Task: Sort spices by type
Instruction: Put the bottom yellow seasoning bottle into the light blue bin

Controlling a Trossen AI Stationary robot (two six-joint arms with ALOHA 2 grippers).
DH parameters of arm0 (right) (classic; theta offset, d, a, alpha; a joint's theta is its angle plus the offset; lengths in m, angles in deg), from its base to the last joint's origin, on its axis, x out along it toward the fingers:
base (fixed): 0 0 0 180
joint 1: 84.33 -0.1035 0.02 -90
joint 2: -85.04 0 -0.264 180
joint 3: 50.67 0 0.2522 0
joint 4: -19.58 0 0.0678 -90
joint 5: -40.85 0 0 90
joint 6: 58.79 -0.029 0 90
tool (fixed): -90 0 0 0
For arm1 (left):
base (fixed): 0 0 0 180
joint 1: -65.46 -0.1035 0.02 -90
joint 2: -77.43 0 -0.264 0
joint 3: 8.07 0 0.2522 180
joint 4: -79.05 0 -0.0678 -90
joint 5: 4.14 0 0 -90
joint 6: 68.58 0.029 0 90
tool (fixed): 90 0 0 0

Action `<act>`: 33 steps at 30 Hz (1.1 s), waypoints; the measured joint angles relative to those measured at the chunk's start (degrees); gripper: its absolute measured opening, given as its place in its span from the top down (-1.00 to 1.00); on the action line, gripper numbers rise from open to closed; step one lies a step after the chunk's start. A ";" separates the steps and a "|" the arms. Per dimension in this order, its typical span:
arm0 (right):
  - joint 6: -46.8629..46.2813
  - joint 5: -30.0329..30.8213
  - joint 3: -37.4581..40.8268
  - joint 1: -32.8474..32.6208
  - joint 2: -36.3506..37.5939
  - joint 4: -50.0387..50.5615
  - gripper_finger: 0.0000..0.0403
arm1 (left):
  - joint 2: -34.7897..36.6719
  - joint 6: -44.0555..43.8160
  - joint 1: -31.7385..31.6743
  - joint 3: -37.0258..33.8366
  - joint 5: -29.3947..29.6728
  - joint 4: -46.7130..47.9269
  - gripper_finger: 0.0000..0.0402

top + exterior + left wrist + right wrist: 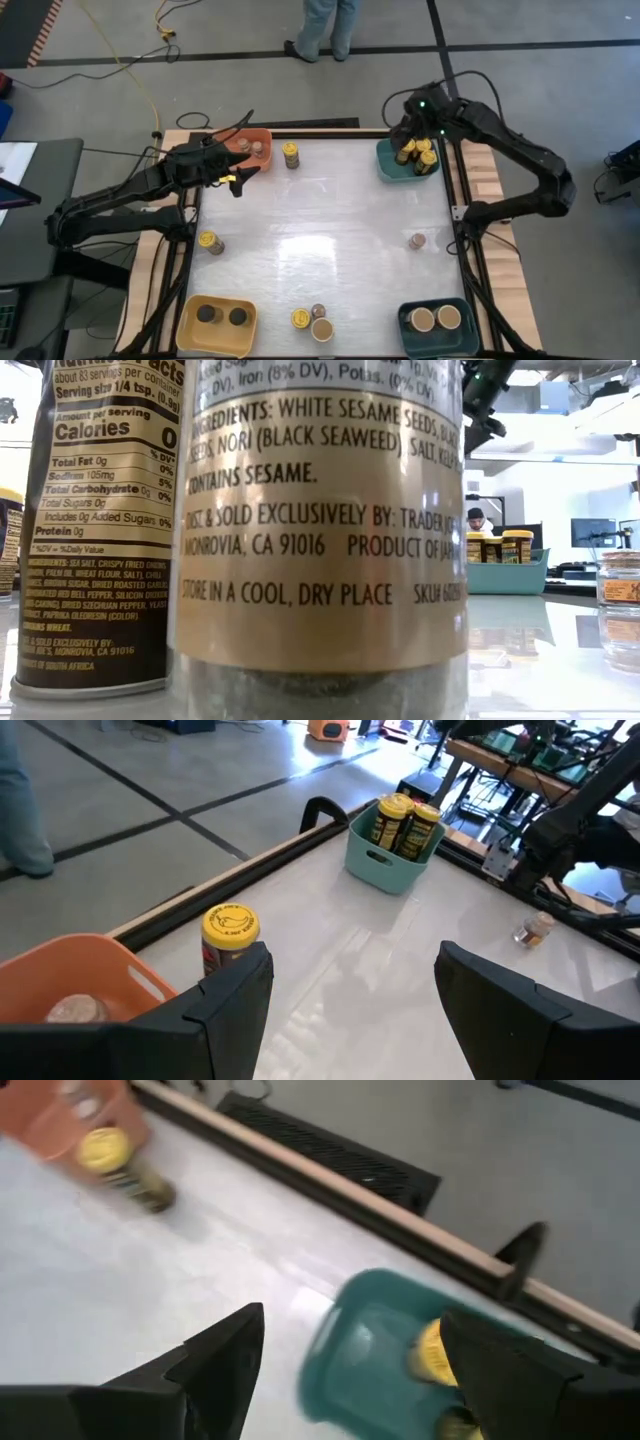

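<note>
My left gripper (242, 176) (350, 970) is open and empty well above the table by the orange bin (262, 135), which holds two small grey-topped jars (250, 148). A yellow-lidded jar (290, 154) (230, 932) stands on the table just beyond it. My right gripper (416, 138) (350, 1335) is open and empty above the teal bin (388, 165) (370, 1340), which holds several yellow-lidded jars (420, 158). Loose jars stand on the table: a yellow-lidded one (209, 241) at the left and a small grey-topped one (417, 241) at the right.
At the near edge, a yellow bin (190, 325) holds two black-lidded jars and a dark teal bin (405, 325) holds two tan-lidded jars. Between them stand a yellow-lidded jar (300, 319), a small grey-topped jar (318, 311) and a tan-lidded jar (322, 330). A person stands beyond the far edge.
</note>
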 joint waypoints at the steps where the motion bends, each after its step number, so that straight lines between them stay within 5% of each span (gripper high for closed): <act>1: -0.53 0.00 0.00 -1.22 0.00 0.29 -0.63 | 0.01 0.00 0.00 0.00 0.00 0.00 -0.33; 24: -33.45 4.65 0.02 -27.47 -0.21 11.51 -0.63 | 0.02 5.59 0.02 0.00 -0.69 1.36 -0.34; 33: -45.61 9.28 0.02 -37.59 -0.22 18.21 -0.63 | 0.04 3.95 0.33 0.00 -5.47 5.18 -0.71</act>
